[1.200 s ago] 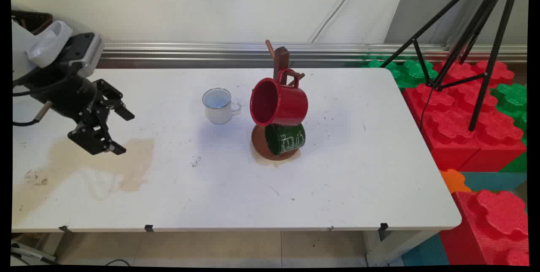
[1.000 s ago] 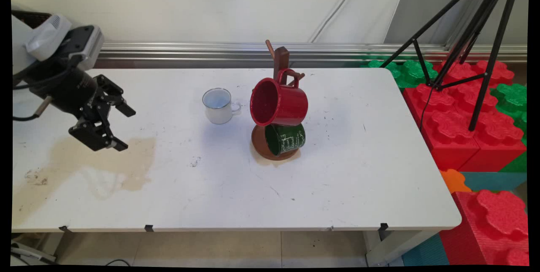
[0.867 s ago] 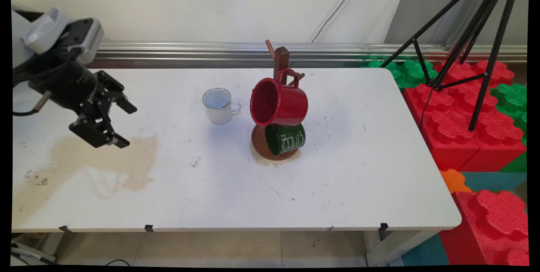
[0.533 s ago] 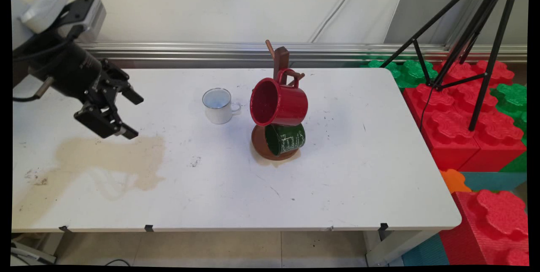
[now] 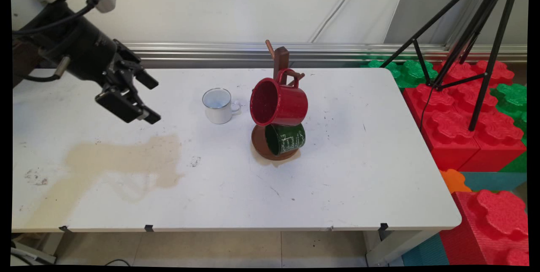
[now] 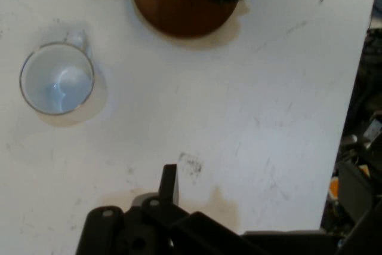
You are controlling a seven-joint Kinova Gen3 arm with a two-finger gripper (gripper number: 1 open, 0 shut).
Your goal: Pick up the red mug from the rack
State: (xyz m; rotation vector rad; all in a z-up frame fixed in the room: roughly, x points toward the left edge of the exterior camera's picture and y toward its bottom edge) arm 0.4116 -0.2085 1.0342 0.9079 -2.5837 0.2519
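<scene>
My black gripper (image 5: 153,100) hangs open and empty above the table's left part, its fingers pointing mostly down. Nearest to it is a small white enamel mug (image 5: 217,106), upright on the table a short way to its right and apart from it. In the hand view that white mug (image 6: 57,79) lies at the upper left, and one finger (image 6: 169,183) rises from the bottom edge. Past the white mug stands a wooden mug tree (image 5: 280,59) on a round base (image 6: 179,10). A red mug (image 5: 279,102) hangs from it, with a dark green mug (image 5: 287,138) below.
A brownish shadow falls over the white table (image 5: 346,179) below the gripper. A black tripod (image 5: 464,31) and red and green foam blocks (image 5: 460,120) stand off the table's right edge. A metal rail (image 5: 202,50) runs along the wall behind.
The gripper has risen and travelled right, towards the white mug, staying open. The mugs and the mug tree have not moved.
</scene>
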